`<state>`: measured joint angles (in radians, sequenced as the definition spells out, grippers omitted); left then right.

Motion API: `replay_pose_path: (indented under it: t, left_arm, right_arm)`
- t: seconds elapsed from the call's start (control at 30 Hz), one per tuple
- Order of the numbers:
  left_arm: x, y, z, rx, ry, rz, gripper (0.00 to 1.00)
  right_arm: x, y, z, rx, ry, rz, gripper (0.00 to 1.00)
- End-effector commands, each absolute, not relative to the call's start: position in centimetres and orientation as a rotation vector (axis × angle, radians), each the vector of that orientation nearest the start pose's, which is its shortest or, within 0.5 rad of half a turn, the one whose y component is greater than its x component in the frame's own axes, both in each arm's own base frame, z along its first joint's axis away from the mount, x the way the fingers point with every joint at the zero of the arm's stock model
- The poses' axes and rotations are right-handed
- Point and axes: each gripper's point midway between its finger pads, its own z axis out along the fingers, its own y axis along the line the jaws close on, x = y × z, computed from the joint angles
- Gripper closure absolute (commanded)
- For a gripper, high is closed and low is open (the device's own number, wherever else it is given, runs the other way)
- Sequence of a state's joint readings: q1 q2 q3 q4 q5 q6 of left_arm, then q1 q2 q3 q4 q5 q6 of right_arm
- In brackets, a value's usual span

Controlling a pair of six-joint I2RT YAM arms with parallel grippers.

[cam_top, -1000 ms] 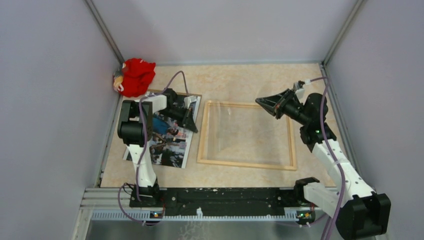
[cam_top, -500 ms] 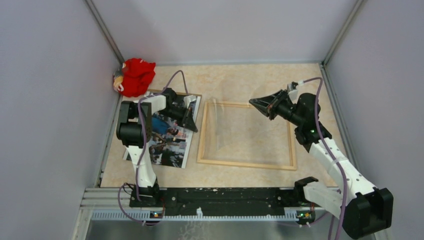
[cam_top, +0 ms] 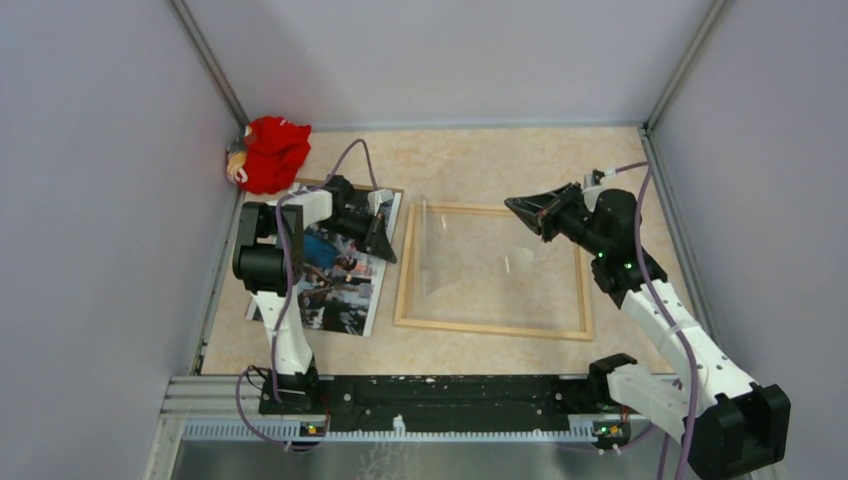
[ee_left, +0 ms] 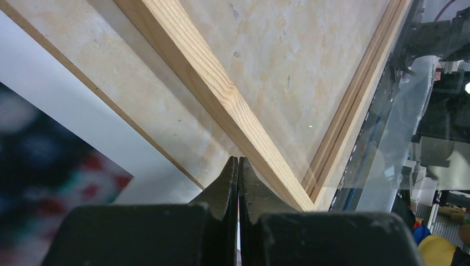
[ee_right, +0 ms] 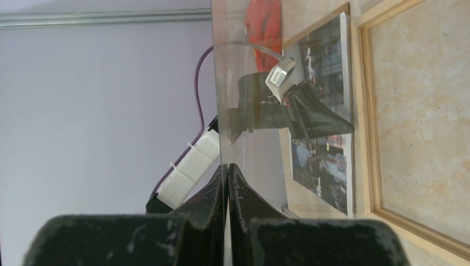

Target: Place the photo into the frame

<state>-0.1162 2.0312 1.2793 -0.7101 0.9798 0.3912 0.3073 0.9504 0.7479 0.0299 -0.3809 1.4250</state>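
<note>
Jaws are clenched on both arms: your right gripper [cam_top: 512, 204] pinches the clear rectangular pane [cam_top: 462, 250], tilted above the thin light-wood frame [cam_top: 490, 328]. Your left gripper [cam_top: 388, 255] sits at the right edge of the glossy crowd-scene photo [cam_top: 335, 290], left of the frame.

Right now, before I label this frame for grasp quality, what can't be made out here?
- Photo: top view, left arm covers its upper part; left wrist view, blurred.
- Clear pane: top view, its right edges too faint to trace.
- Left tool: left wrist view, its shut jaws hide what they touch.
- Red object: top view, too small to identify.
</note>
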Motion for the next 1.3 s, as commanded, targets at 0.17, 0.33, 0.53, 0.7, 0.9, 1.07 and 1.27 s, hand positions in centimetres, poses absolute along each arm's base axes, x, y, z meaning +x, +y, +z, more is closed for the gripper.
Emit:
replay_pose_path:
  t: [0.17, 0.33, 0.53, 0.7, 0.9, 1.07, 1.27]
  left_arm:
    - [32.0, -18.1, 5.1, 0.760, 2.410, -1.369, 0.99]
    - [32.0, -18.2, 5.0, 0.758, 2.410, -1.370, 0.99]
    - [31.9, -18.1, 4.9, 0.759, 2.413, -1.365, 0.99]
    - [31.9, -18.1, 4.8, 0.761, 2.417, -1.355, 0.99]
    - [31.9, -18.1, 4.8, 0.762, 2.416, -1.353, 0.99]
    - [31.7, -18.1, 4.8, 0.759, 2.418, -1.356, 0.99]
    - [31.7, -18.0, 4.8, 0.760, 2.421, -1.346, 1.00]
  right_arm:
    - [29.0, 19.5, 30.1, 0.810, 1.819, 1.498, 1.00]
    - [29.2, 20.1, 30.1, 0.799, 1.823, 1.512, 1.00]
    - [29.2, 21.0, 30.3, 0.791, 1.823, 1.527, 1.00]
    - [29.2, 21.3, 30.7, 0.794, 1.808, 1.533, 1.00]
    - [29.0, 21.6, 32.0, 0.779, 1.780, 1.561, 1.00]
    - [29.1, 21.7, 32.1, 0.808, 1.766, 1.558, 1.00]
    - [30.0, 22.4, 32.9, 0.828, 1.744, 1.554, 1.00]
